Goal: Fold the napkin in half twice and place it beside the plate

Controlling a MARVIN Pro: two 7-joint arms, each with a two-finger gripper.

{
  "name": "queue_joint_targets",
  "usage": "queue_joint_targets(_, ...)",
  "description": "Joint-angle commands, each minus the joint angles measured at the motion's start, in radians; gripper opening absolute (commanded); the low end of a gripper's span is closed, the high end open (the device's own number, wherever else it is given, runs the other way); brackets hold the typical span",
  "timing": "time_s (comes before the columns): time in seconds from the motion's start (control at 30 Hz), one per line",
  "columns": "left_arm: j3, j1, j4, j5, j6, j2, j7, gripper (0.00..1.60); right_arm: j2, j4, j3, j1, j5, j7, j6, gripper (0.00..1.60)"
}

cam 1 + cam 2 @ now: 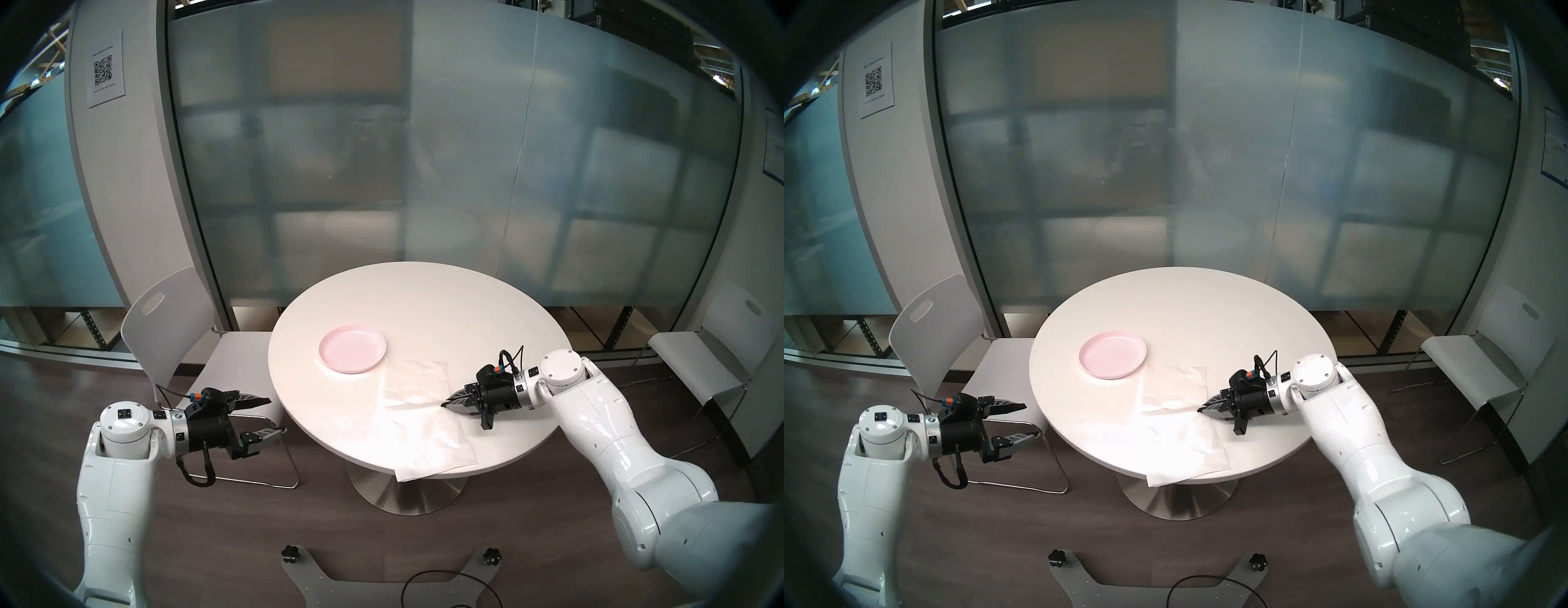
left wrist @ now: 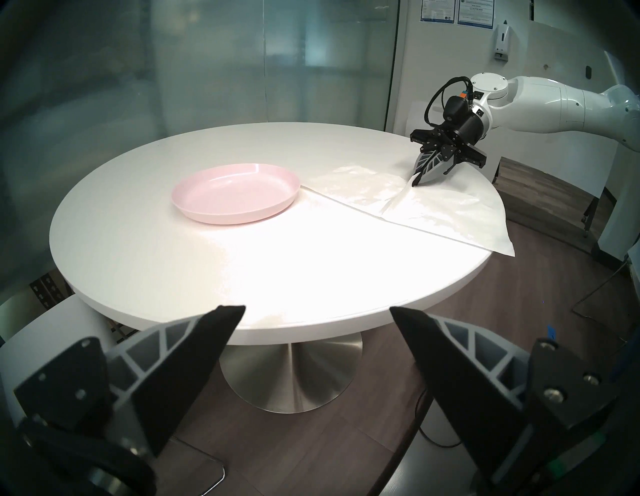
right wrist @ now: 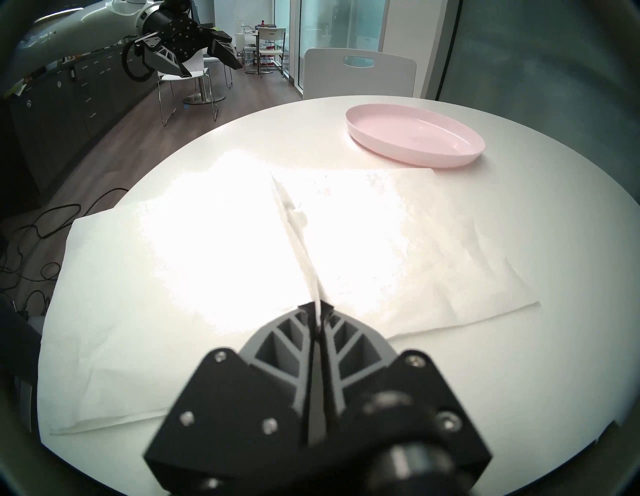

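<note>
1. Napkin [image 1: 424, 420]: spread unfolded on the table [image 1: 424, 305], near corner overhanging the edge, far corner just beside the plate [image 1: 352, 349].
2. Right gripper [image 1: 446, 404]: fingers pressed together, pinching a raised ridge of napkin at its right edge (first fold apparently just beginning).
3. Left gripper [image 1: 271, 416]: fingers spread, empty, off the table.
4. Next move, judged: carry the pinched edge across to the opposite edge without dragging the sheet.

On the table [image 1: 424, 297], the plate [image 1: 352, 348] sits left of centre; the napkin [image 1: 428, 437] spreads toward five o'clock, overhanging the edge.
</note>
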Motion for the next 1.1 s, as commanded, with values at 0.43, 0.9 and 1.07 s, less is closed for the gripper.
queue_joint_targets(0.43,0.015,-0.025,0.011,0.003,0.003,0.004,0.003,1.60,0.011,-0.107,0.067,-0.018,0.060,0.044,0.031,0.00)
queue_joint_targets(0.9,0.015,-0.029,0.022,-0.002,-0.005,0.005,-0.002,1.60,0.036,-0.264,0.127,-0.114,0.087,0.070,0.122,0.00)
queue_joint_targets(1.07,0.013,-0.028,0.025,-0.003,-0.006,0.006,-0.003,1.60,0.025,-0.295,0.153,-0.123,0.120,0.096,0.156,0.00)
